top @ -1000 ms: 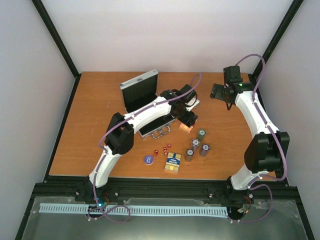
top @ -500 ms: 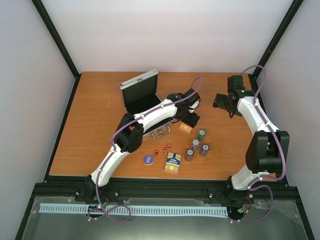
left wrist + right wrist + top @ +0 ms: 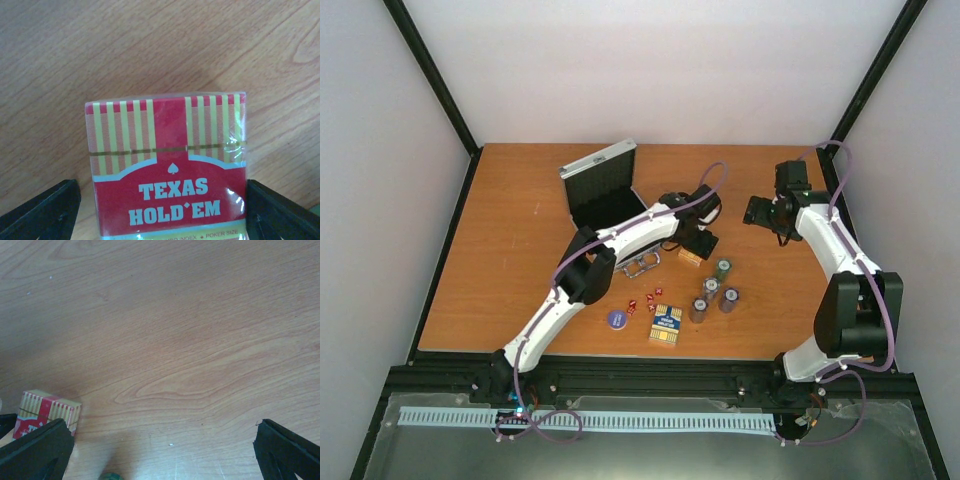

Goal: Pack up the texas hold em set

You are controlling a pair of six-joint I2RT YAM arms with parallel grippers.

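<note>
The wooden table (image 3: 510, 250) carries case (image 3: 601, 180), red box (image 3: 691, 257), blue-yellow box (image 3: 665, 323), chips (image 3: 712, 292), dice (image 3: 645, 301), disc (image 3: 616, 318).

Silver case (image 3: 604, 176) is standing open; red card box (image 3: 169, 172), blue-yellow box (image 3: 666, 324), 4 chip stacks (image 3: 711, 288), dice (image 3: 646, 301), blue disc (image 3: 616, 318) are lying outside.

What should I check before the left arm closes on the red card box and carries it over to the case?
1. Red card box lined up in the left gripper: ok, one finger on each side.
2. Box lying flat on the table: ok.
3. Left jaws open around the box: ok.
4. Case lid up: ok.
5. Room in the case's base: cannot tell, the left arm covers it.
6. Right gripper out of the way: ok, open, empty, off to the right.
</note>
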